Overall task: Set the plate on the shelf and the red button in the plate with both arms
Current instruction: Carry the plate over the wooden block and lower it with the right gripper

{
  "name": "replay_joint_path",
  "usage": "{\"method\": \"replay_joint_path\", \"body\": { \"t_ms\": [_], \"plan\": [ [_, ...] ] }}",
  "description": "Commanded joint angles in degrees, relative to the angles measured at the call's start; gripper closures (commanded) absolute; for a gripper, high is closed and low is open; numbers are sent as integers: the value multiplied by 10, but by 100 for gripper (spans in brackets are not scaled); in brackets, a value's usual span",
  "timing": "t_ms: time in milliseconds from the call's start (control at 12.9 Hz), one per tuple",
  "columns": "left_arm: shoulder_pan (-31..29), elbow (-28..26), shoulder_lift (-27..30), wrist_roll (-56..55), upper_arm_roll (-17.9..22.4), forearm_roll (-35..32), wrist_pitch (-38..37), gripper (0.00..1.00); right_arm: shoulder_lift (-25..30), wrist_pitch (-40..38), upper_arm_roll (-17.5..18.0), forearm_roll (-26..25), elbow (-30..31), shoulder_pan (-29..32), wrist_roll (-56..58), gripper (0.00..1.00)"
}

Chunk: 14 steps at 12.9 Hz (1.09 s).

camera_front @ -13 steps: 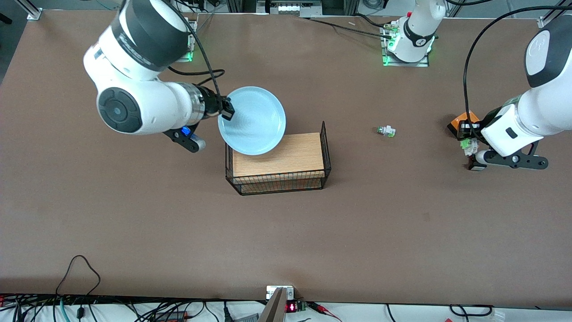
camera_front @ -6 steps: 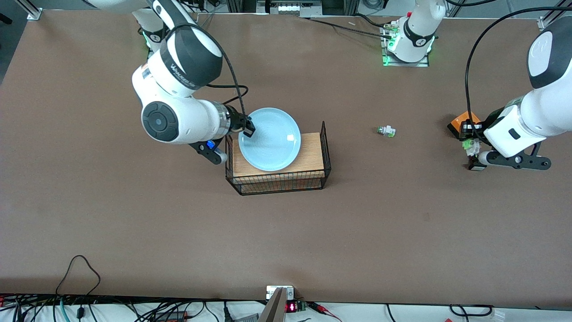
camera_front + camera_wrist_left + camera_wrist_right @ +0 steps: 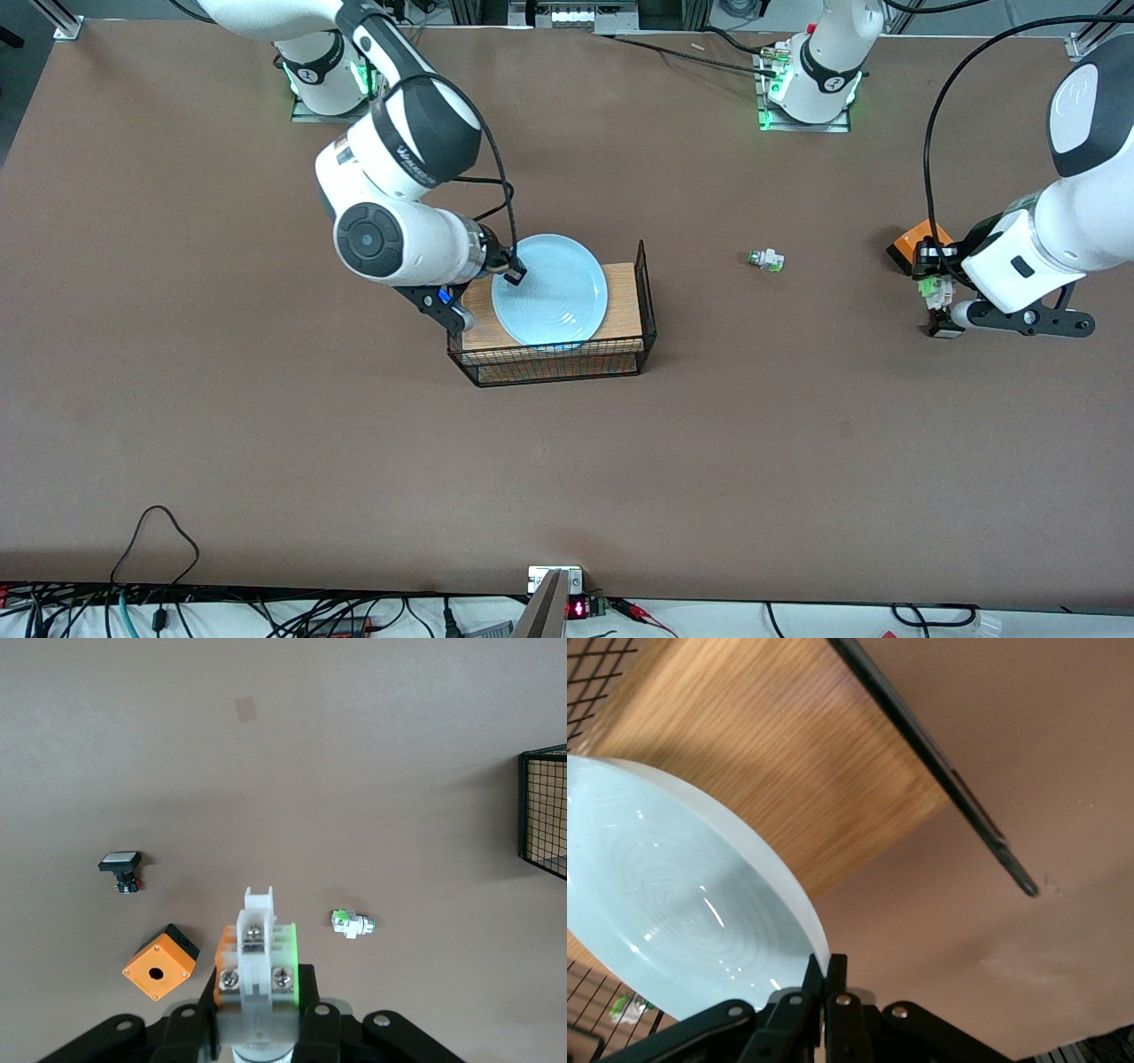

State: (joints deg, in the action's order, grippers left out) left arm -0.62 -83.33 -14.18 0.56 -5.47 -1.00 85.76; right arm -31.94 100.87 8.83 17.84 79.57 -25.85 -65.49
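Observation:
The pale blue plate [image 3: 554, 292] hangs tilted over the wire basket [image 3: 648, 292], and my right gripper [image 3: 512, 270] is shut on its rim. In the right wrist view the plate [image 3: 664, 904] fills one side, and the right gripper [image 3: 829, 970] pinches its edge above the basket's wooden board [image 3: 788, 753]. My left gripper [image 3: 928, 288] is up over the table at the left arm's end, beside an orange box. It is shut on the red button [image 3: 257, 948], a white module with a green tab. Its cap is hidden between the left gripper [image 3: 257, 992] fingers.
A white-green module [image 3: 766, 260] lies on the table between the basket and the left arm. The orange box [image 3: 912, 241] sits by the left gripper. A black button with a white face [image 3: 120, 863] lies close to the orange box [image 3: 159, 961]. The basket's wire wall [image 3: 939, 771] stands upright.
My right arm has carried the plate from beside the basket to over it, lower and toward the left arm's end. The left arm has barely moved.

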Motion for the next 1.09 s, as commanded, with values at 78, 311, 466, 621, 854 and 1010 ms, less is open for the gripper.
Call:
{"method": "replay_joint_path", "body": {
  "t_ms": [78,311,466,621,854,1010],
  "plan": [
    [-6,19,-8,16,-2,6,-12,100,11,57,-6,-18,51,-18,5,99],
    [-6,19,-9,16,-2,6,-12,100,11,60,-6,-18,60,-16,26,96],
    [-5,19,-8,16,-2,6,-12,100,10,58,-7,-26,72,-13,48,87],
    [-6,19,-8,16,-2,6,-12,100,8,55,-8,-30,81,-9,69,83],
    [-6,19,-9,16,-2,15,-12,100,0,56,-8,-41,81,-10,70,83],
    [-3,19,-7,16,-2,14,-13,100,0,55,-8,-39,76,-8,64,56]
  ]
}}
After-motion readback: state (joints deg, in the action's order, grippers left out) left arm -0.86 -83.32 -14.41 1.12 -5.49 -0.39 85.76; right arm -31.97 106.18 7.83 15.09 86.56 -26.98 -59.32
